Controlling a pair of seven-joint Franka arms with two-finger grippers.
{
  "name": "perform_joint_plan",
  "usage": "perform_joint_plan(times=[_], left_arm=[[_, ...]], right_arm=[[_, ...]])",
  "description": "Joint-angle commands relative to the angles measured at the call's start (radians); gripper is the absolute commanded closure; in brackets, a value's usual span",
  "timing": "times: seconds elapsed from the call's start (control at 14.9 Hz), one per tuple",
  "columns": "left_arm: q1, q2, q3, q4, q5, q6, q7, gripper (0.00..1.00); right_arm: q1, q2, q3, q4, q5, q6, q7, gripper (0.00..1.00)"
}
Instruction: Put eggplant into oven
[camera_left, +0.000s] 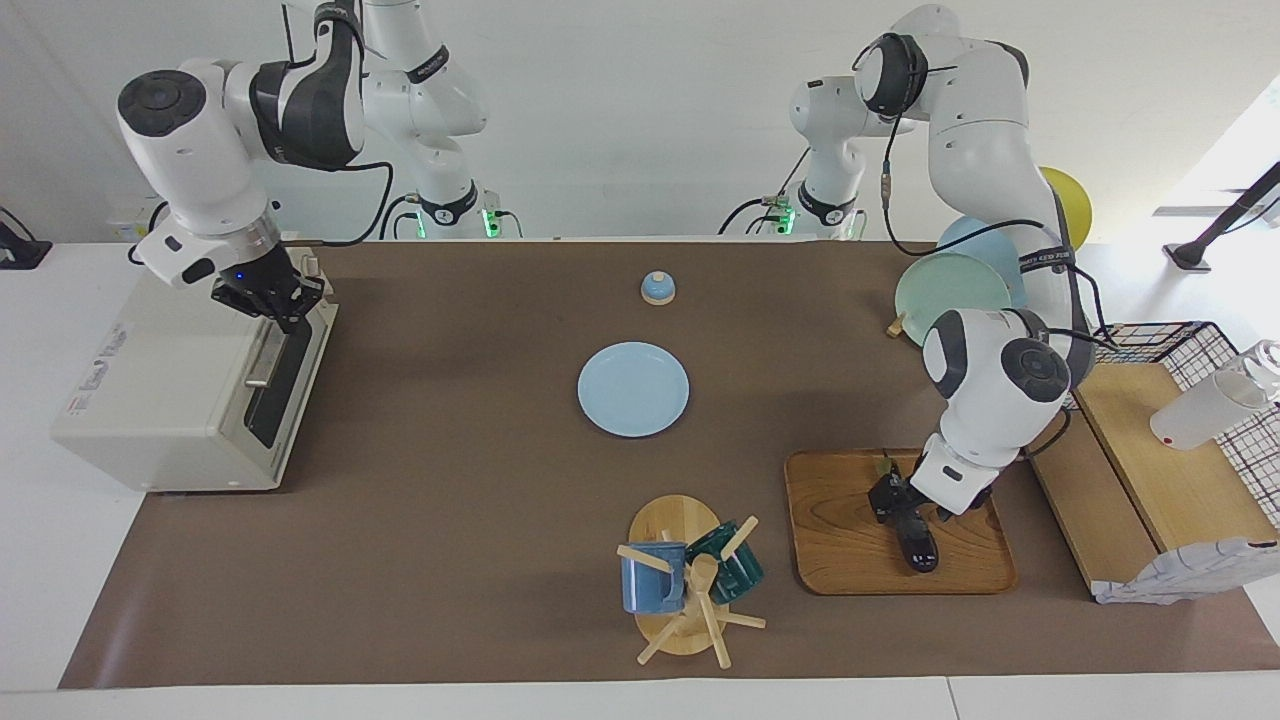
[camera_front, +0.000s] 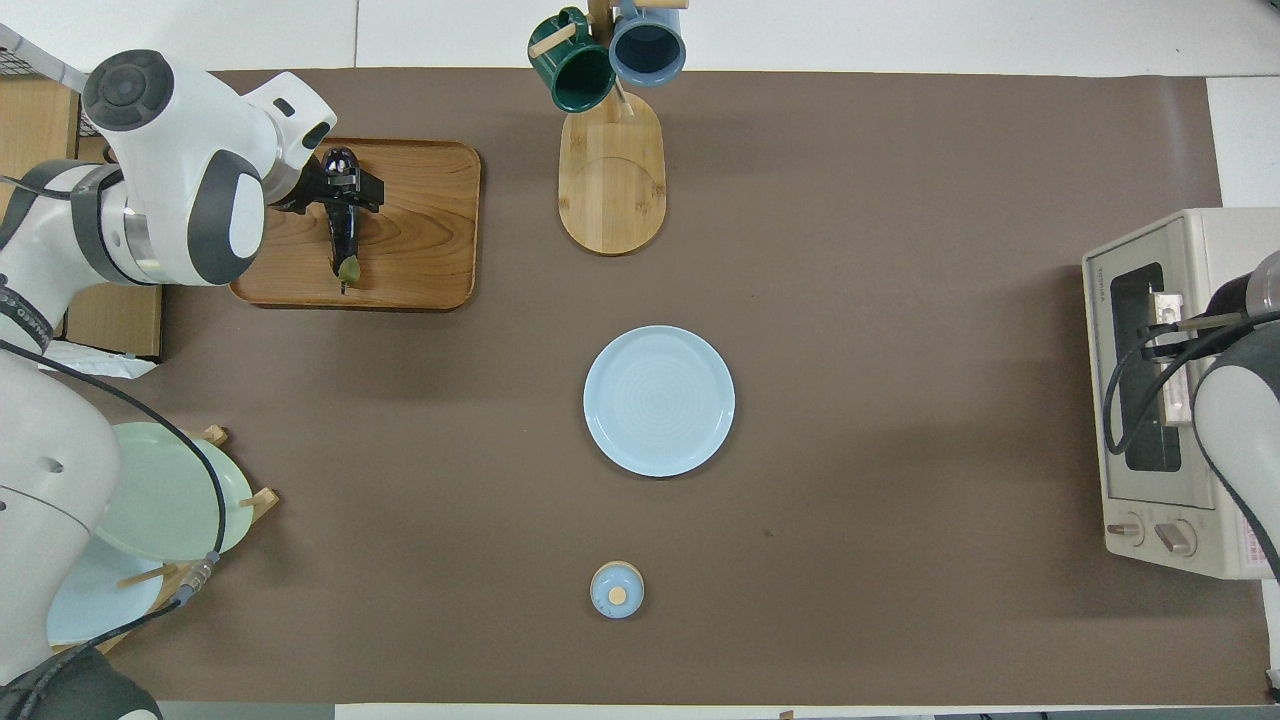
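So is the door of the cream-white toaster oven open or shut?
Shut. The cream-white toaster oven has its dark glass door flat against the front, and the right gripper is at its silver bar handle.

Glossy dark purple eggplant (camera_front: 343, 235) lies on a smooth, grained wooden tray (camera_front: 420, 225). Matt brown table covering (camera_front: 850, 400). Cream-white boxy oven (camera_left: 170, 400) has dark glass door, silver metal handle.

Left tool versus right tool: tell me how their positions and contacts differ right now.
The left tool is down at the wooden tray, its fingers set around the eggplant lying there; the right tool is at the top edge of the oven door, by the silver handle. The left tool works at the left arm's end of the table, the right tool at the right arm's end. Both point downward.
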Motion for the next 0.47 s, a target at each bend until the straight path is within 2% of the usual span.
perform_joint_plan(times=[0.0, 0.27, 0.4], left_arm=[[0.000, -0.021, 0.005, -0.052, 0.027, 0.043, 0.015, 0.01], [-0.002, -0.026, 0.005, -0.070, 0.027, 0.049, 0.015, 0.05], [-0.002, -0.027, 0.005, -0.072, 0.026, 0.055, 0.016, 0.16]], right_arm=[[-0.008, -0.022, 0.005, -0.055, -0.087, 0.044, -0.034, 1.00], [-0.011, -0.014, 0.005, -0.081, -0.111, 0.078, -0.074, 1.00], [-0.009, -0.015, 0.005, -0.123, -0.142, 0.112, -0.075, 1.00]])
